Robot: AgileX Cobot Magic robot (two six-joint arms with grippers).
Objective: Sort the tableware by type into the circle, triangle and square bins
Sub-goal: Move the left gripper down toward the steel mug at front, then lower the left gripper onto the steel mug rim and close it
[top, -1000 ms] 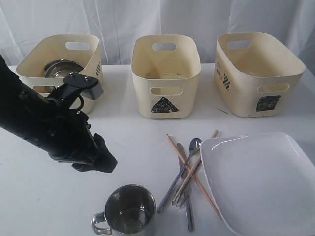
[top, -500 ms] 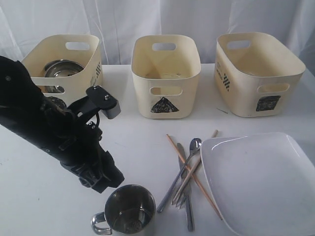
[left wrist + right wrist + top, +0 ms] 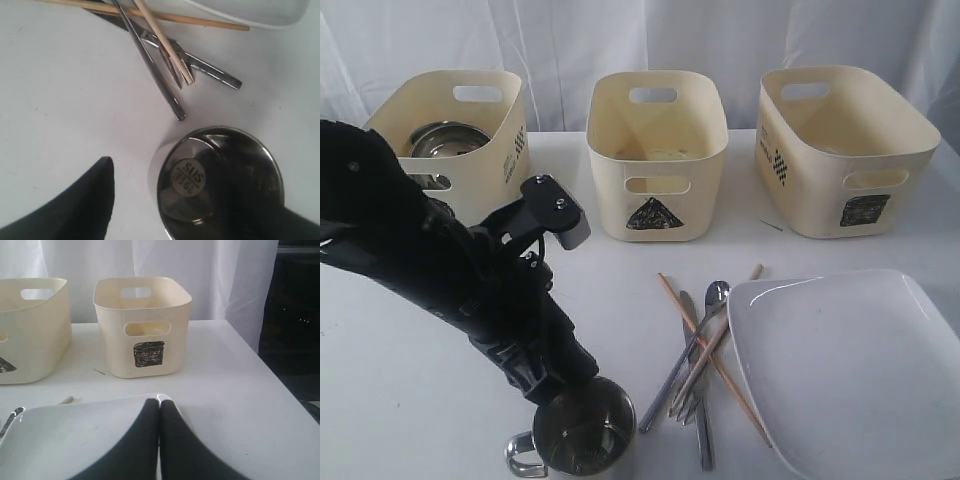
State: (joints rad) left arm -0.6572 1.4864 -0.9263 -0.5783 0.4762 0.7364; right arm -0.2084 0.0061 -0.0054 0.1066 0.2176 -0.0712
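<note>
Left arm (image 3: 420,250) slants down, left jaws wide astride mug (image 3: 215,185); right jaws closed

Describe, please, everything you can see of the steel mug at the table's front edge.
The mug is shiny steel, round, with a loop handle on its side. It stands upright and empty on the white table, left of the cutlery and apart from it. A round stamp reading SUS marks its inside bottom. The open left gripper hangs over it, one finger beside its wall; contact cannot be told.
</note>
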